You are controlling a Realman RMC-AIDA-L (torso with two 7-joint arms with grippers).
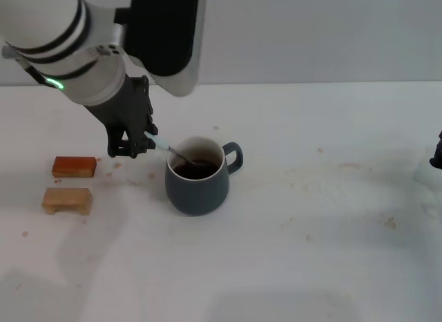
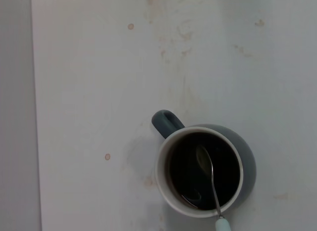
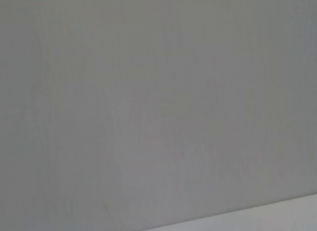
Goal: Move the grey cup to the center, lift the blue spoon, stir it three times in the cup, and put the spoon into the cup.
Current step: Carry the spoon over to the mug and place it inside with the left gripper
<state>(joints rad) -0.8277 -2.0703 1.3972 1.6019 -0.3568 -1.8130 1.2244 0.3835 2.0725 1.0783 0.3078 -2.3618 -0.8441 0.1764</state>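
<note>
Stirring or drop-off step: the left gripper point(image 1: 138, 144) sits just beside the grey cup point(image 1: 197, 175) on its side away from the handle, fingers closed on the pale handle of the blue spoon point(image 1: 174, 153), whose metal bowl is down in the dark liquid, shaft leaning on the rim. Cup stands near the middle of the white table point(image 1: 311, 232), with the orange block point(image 1: 74, 166) and tan block point(image 1: 67, 200) off to its left. Next, judging from this, finish any remaining circles, then open and retreat without tipping the cup; right gripper point(image 1: 437, 153) is parked at the table's right edge, fingers not readable.
</note>
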